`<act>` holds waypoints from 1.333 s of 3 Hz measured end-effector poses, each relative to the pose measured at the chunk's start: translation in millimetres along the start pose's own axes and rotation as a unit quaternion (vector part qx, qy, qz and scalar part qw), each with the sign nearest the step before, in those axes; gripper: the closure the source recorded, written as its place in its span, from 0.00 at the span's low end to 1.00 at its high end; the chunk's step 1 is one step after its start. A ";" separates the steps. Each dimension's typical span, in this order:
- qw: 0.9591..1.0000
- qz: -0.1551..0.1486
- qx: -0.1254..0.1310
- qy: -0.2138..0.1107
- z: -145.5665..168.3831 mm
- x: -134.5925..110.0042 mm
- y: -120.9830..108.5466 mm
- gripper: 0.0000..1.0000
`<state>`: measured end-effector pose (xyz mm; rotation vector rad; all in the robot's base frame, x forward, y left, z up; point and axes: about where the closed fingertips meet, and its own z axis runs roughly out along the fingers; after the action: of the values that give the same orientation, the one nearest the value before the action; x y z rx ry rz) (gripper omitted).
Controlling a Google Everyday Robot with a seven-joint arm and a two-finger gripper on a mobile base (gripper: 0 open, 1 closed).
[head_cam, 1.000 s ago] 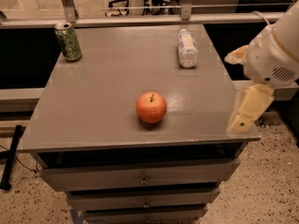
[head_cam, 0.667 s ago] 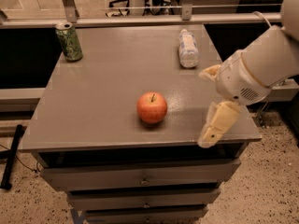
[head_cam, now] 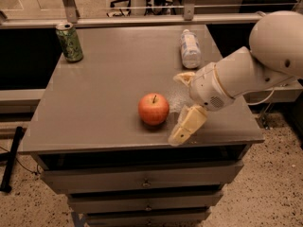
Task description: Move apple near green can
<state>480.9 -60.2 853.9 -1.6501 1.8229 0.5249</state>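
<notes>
The apple [head_cam: 153,109] sits toward the front of the gray counter [head_cam: 109,74], stem up, with nothing touching it. The green can [head_cam: 69,42] stands upright at the far left corner, well apart from the apple, so the fruit has most of the counter to cross on a diagonal.

The claw [head_cam: 177,108] hangs just to the right of the apple at about its height, on the end of a thick white arm [head_cam: 246,72] that reaches in from the right. Its two pale fingers are spread wide, one above and behind, the other [head_cam: 187,125] angled down over the front edge of the counter. The gap between them faces the apple (a sensible setup for a sideways grab on something round). Nothing is between them yet.

A clear plastic bottle [head_cam: 190,48] lies on its side near the far right edge, behind the arm and out of the likely path to the can.

My guess is the approach step is in hand: the claw needs to slide left until the apple sits between the fingers, then close.
</notes>
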 end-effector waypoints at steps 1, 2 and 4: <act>0.999 0.008 -0.005 -0.030 19.2 -12.7 -5.7 0.00; 0.999 0.023 -0.012 -0.046 34.1 -14.9 -5.6 0.17; 0.998 0.026 -0.002 -0.061 36.1 -22.6 -19.3 0.64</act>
<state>507.0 -22.4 844.9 -1.5421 1.7794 0.6385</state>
